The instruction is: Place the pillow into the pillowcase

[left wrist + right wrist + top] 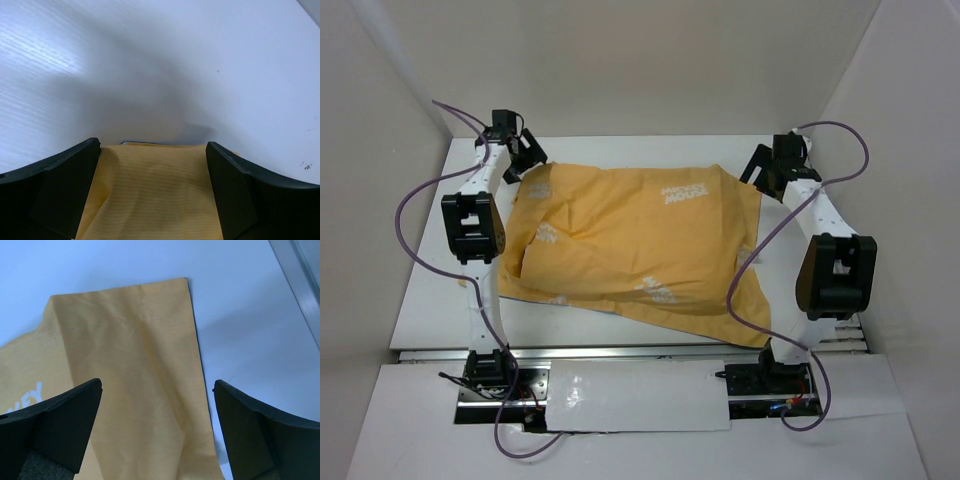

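Fabric dominates the scene: the big orange-yellow pillowcase (pixel 640 240) with faint white printed lettering lies spread across the middle of the flat white counter (pixel 428 310). Its orange-yellow side faces up. The sack is plump and raised through its centre and left part, while its near right corner lies flat and thin on the counter. The pillow's own surface shows in none of the views, so whether it fills the bulge cannot be told.

The left end effector (pixel 525 158) sits at the far left corner of the pillowcase, released, with its black fingers spread wide. In the left wrist view the left end effector (pixel 152 144) has a rounded fold of the pillowcase (pixel 150 190) lying between the fingers, with a thin blue sliver at its far edge. Whether the fingers touch the cloth cannot be told.

The right end effector (pixel 770 172) is at the far right corner, also released and gaping. In the right wrist view the right end effector (pixel 157 382) hangs over a flat corner of the pillowcase (pixel 130 365), which has a dark blue line along its right edge.
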